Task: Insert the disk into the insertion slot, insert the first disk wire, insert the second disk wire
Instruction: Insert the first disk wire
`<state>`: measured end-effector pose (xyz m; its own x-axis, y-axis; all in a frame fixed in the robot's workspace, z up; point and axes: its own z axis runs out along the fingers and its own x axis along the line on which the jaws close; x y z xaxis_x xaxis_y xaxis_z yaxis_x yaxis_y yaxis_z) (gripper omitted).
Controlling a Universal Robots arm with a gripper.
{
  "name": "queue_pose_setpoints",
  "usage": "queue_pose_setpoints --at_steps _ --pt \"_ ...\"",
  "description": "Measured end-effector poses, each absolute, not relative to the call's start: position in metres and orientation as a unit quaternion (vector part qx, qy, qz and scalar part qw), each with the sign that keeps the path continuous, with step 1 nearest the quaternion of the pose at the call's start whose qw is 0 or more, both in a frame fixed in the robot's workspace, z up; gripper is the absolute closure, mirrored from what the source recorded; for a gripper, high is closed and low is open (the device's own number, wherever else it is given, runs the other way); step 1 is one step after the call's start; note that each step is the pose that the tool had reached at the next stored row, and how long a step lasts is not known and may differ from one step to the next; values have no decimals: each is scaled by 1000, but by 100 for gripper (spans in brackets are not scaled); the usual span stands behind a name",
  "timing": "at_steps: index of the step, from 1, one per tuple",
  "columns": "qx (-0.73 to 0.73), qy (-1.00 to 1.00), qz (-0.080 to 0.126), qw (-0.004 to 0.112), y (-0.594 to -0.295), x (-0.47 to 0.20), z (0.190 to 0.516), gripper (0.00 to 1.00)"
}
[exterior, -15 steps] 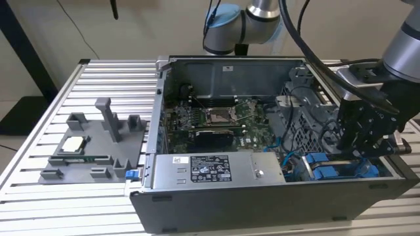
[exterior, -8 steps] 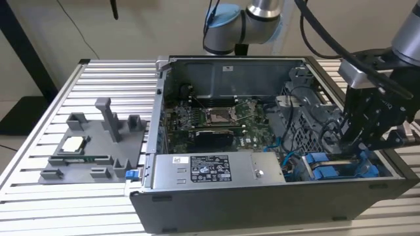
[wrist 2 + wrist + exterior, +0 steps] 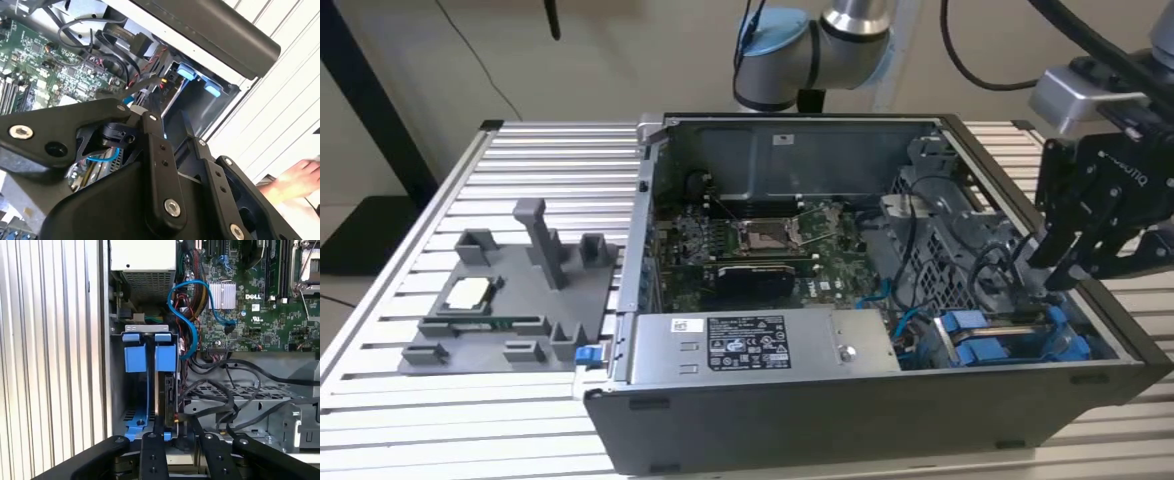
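One grey fixture tray [image 3: 507,300] lies on the slatted counter [image 3: 387,400] at the exterior view's left. Next stands the open computer case [image 3: 854,415]. Farther right, the disk [image 3: 987,345] sits inside the insertion slot [image 3: 1102,338], the pincer [image 3: 1058,272] just above; it is partly open.

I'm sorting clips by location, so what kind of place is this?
Probably a robotics lab bench: an open desktop computer case on a slatted metal table, a robot gripper over its drive bay, a grey parts fixture alongside.
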<state>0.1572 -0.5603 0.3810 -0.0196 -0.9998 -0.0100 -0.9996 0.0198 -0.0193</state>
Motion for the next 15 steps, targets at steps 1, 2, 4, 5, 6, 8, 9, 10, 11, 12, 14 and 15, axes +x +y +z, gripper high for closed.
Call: queue_pose_setpoints --at_steps 1,2,4,5,6,8,9,10,11,12,14,15 --pt "-700 714 -3 10 -560 159 382 67" --pt "-700 714 -3 11 -559 161 382 67" --pt "-700 714 -4 11 -558 164 382 67" --pt "-700 714 -4 11 -557 166 383 67" --pt "-700 714 -5 11 -556 167 384 67" --pt "-700 714 -5 12 -554 169 385 67" --pt "-700 714 -5 12 -553 171 385 67" --pt "-700 714 -6 13 -552 172 385 67" --pt "-700 714 -6 13 -551 173 386 67" --pt "-700 714 -6 13 -550 174 386 67" --pt "-700 714 -7 15 -548 175 386 67" --pt "-700 714 -7 15 -546 175 386 67"
